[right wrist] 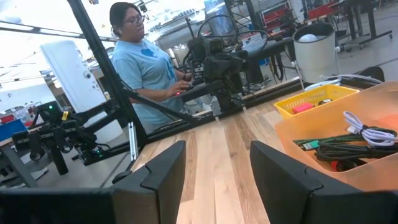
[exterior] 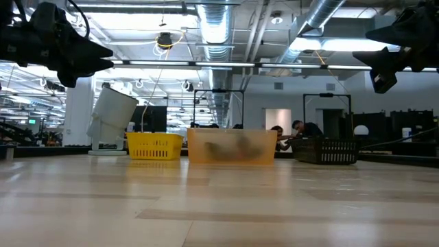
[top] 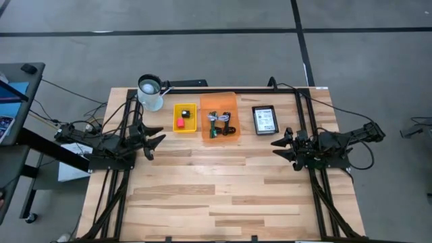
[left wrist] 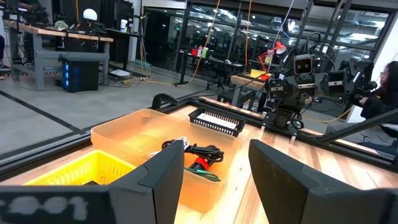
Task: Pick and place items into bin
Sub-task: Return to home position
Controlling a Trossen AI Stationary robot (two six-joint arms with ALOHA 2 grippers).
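My left gripper (top: 157,138) and right gripper (top: 282,142) hang above opposite sides of the table (top: 223,196), both empty, fingers part open, facing each other. Beyond them, at the far edge, the yellow bin (top: 185,106) holds a pink piece (top: 182,124) and a black block (top: 184,114). Just beside it, the orange bin (top: 219,97) holds the cables (top: 221,125). To its right a white card (top: 264,119) lies in a black tray (top: 264,106).

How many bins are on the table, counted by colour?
Yellow bin: 1
Orange bin: 1
Black bin: 1
Total: 3
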